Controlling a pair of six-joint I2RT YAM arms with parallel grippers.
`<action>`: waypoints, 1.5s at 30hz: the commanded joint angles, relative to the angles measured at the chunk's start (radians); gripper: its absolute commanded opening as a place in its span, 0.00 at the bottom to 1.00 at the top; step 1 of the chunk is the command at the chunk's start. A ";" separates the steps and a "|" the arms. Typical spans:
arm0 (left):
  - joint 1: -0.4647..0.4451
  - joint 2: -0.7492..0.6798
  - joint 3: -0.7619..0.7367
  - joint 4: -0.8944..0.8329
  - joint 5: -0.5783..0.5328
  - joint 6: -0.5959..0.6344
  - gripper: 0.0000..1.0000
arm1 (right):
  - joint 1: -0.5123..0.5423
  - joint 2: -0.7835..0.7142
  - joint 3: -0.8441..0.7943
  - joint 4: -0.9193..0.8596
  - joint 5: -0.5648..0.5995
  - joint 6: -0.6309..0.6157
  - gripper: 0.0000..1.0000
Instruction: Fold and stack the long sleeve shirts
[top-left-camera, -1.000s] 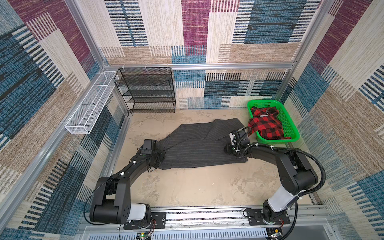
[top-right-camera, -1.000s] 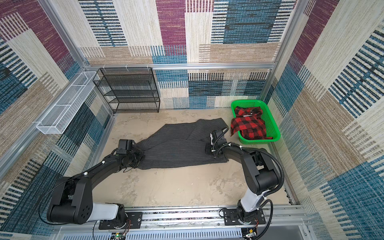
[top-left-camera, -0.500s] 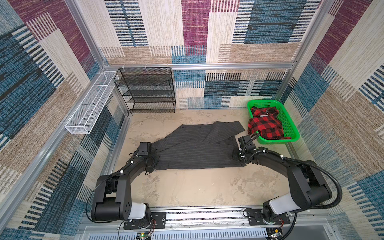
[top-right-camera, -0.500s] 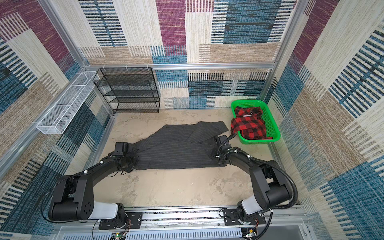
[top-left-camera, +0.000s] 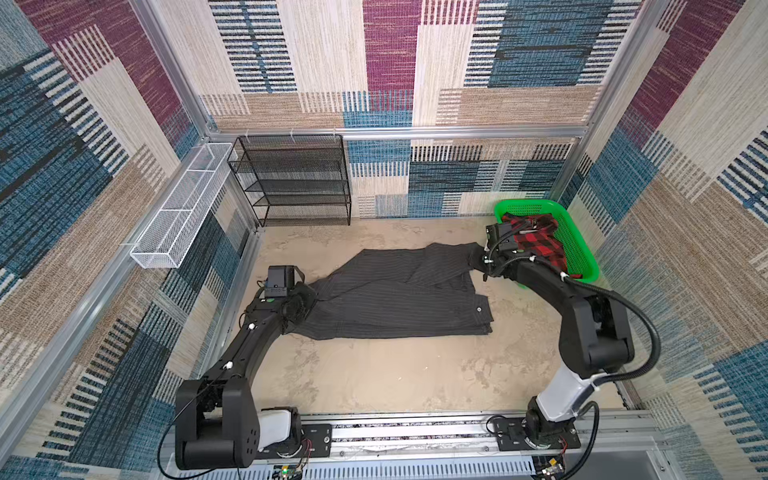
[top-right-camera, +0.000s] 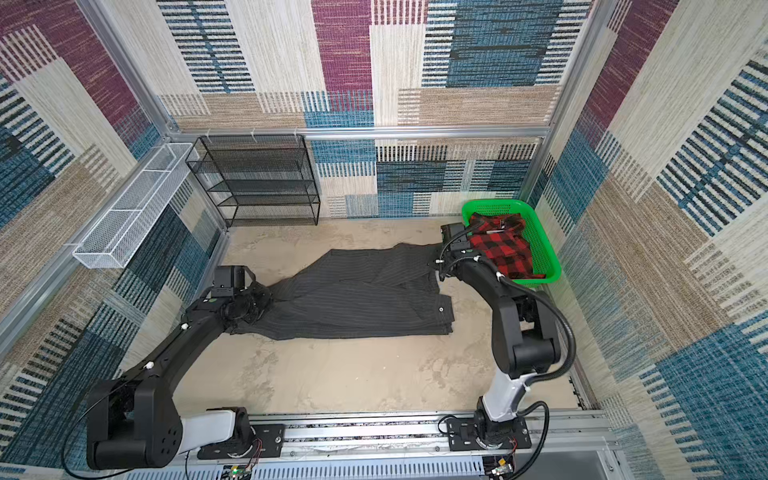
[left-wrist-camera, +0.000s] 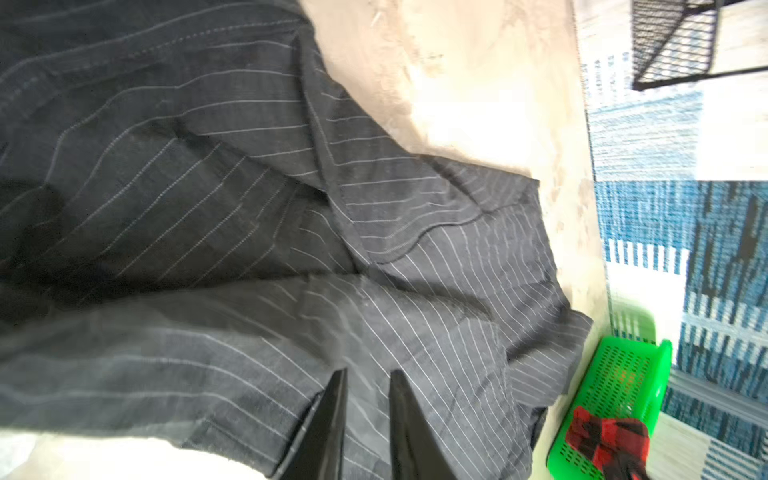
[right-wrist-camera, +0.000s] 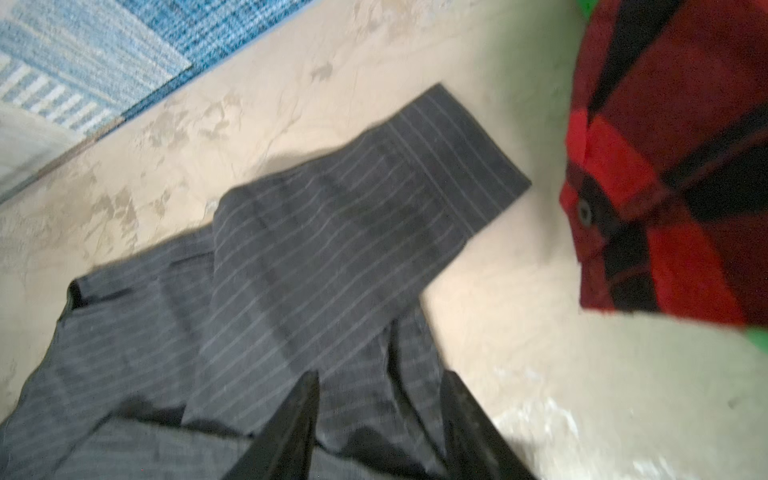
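Two robot arms sit at opposite ends of a dark pinstripe shirt (top-left-camera: 399, 299) spread on a sandy bench (top-left-camera: 395, 374).
The left gripper (left-wrist-camera: 369, 376) shows jaws a narrow gap apart, the right gripper (right-wrist-camera: 380, 378) a wider gap. Cloth lies directly beneath both, apparently ungripped. A sleeve cuff (right-wrist-camera: 457, 166) stretches ahead of the right gripper, with the red check shirt (top-left-camera: 538, 245) just beside it in a green basket (top-left-camera: 530, 203). It seems best to lift each gripper straight off so nothing drags, then smooth the bunching under the left gripper before folding the sleeve inward.

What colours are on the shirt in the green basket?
Red and black checks on the shirt, clearest in the right wrist view.
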 joint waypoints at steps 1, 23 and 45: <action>-0.001 -0.023 0.035 -0.066 0.007 0.059 0.24 | -0.020 0.092 0.072 0.020 -0.041 -0.009 0.52; -0.001 -0.172 -0.017 -0.175 -0.020 0.057 0.32 | -0.069 0.450 0.339 0.004 0.076 -0.132 0.40; -0.061 -0.171 0.011 -0.093 0.122 0.023 0.35 | -0.037 0.191 0.264 0.055 -0.145 -0.225 0.50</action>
